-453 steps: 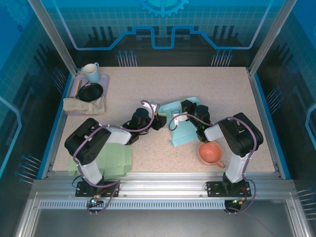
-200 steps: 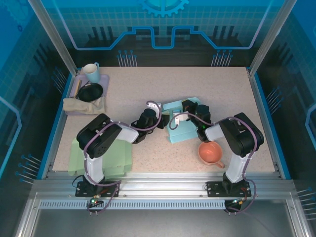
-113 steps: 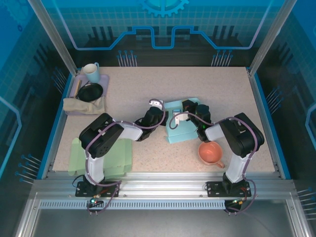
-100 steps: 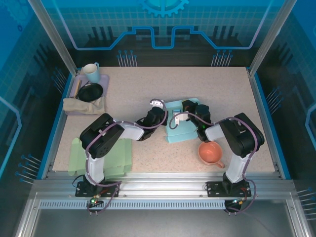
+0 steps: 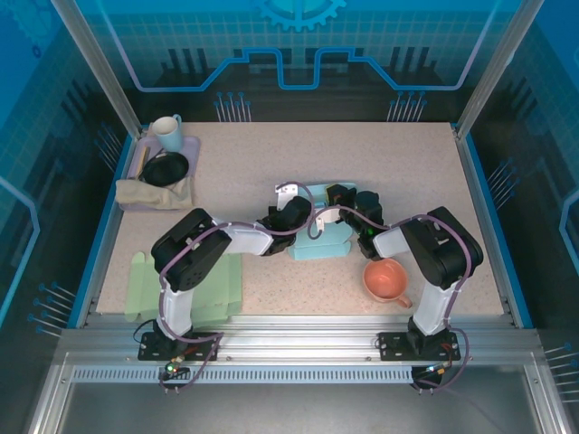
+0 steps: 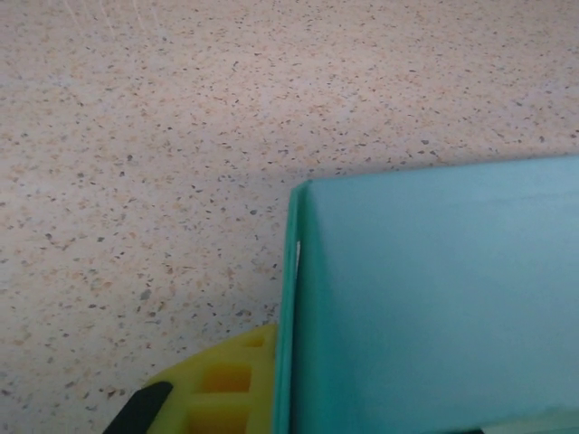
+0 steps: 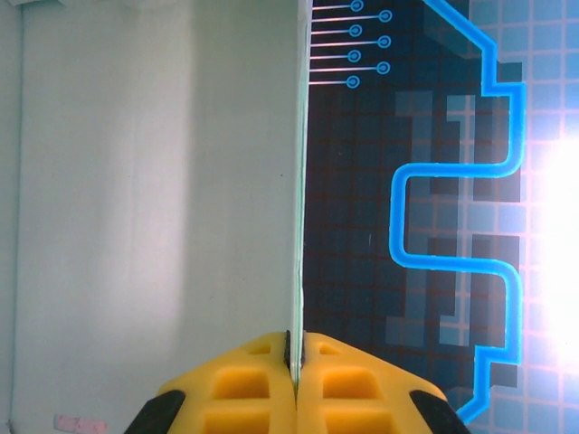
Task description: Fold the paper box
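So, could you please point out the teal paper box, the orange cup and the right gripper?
teal paper box (image 5: pixel 327 250): top external view, on its upper panel.
orange cup (image 5: pixel 384 280): top external view, inside its bowl.
right gripper (image 7: pixel 296 344): right wrist view, between the yellow fingertips pinching the box's panel.

Close view along the right gripper (image 7: pixel 296 362); its two yellow fingers (image 7: pixel 242 380) rise from the bottom edge, ribbed with square hollows and tipped with black at the outer corners; they are pressed together with only a thin sheet between them; that sheet is a panel of the paper box (image 7: pixel 154 208), seen edge-on as a fine vertical line running from the fingertips to the top of the frame; the panel's pale mint-green face covers the left half, smooth and softly shaded; to the right of the edge stands a dark wall (image 7: pixel 362 235) printed with glowing blue circuit lines and dots; strong white glare washes the far right side.
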You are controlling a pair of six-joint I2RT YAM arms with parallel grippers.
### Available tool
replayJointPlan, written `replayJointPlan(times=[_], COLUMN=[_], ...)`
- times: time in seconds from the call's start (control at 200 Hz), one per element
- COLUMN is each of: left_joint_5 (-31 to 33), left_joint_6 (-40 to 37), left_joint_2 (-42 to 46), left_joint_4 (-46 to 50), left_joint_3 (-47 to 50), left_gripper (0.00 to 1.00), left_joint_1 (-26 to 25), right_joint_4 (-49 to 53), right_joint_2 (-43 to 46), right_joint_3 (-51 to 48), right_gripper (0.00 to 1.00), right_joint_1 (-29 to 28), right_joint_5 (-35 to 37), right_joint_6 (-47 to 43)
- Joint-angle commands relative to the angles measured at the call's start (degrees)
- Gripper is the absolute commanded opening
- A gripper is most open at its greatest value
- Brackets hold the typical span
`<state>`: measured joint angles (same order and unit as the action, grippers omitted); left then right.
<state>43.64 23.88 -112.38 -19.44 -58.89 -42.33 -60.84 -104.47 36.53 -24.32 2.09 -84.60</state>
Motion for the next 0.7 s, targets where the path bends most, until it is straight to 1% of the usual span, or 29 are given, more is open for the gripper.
replayJointPlan(times=[0.0,0.225,0.305,0.375,0.44,0.49,0.545,0.615,0.695], left_joint_5=[14.4,16.8,16.4,14.6,10.4,8.3,6.0,3.7,1.4], left_joint_6=[2.6,1.4,1.5,0.5,-2.1,-3.4,-5.3,-7.6,-9.7], left_joint_2=[-0.5,-2.0,-2.2,-1.7,-0.9,-0.7,-0.9,-1.2,-1.0], left_joint_4=[7.7,11.7,12.0,9.4,4.1,2.6,1.5,-0.2,-2.2], left_joint_3=[0.2,-2.9,-3.1,-1.9,0.4,0.9,0.8,1.1,2.0], left_gripper=[0.0,0.0,0.0,0.0,0.0,0.0,0.0,0.0,0.0], left_joint_1=[3.3,3.3,3.4,3.5,3.6,3.6,3.6,3.6,3.6], right_joint_4=[1.2,0.8,0.8,0.5,0.3,0.0,1.9,7.2,13.6], right_joint_2=[1.7,1.7,1.7,1.7,1.9,2.5,4.0,7.1,11.6], right_joint_3=[-0.5,-0.7,-0.8,-0.7,-0.6,-0.7,-0.7,-0.5,-0.1], right_gripper=[0.0,0.0,0.0,0.0,0.0,0.09,0.16,0.22,0.27], right_joint_1=[1.8,1.7,1.7,1.7,1.8,1.8,1.9,1.9,1.9], right_joint_5=[2.9,2.2,2.0,1.6,0.9,0.3,-1.0,-3.5,-7.1], right_joint_6=[1.8,2.4,2.5,3.2,4.3,6.1,7.7,9.7,12.8])
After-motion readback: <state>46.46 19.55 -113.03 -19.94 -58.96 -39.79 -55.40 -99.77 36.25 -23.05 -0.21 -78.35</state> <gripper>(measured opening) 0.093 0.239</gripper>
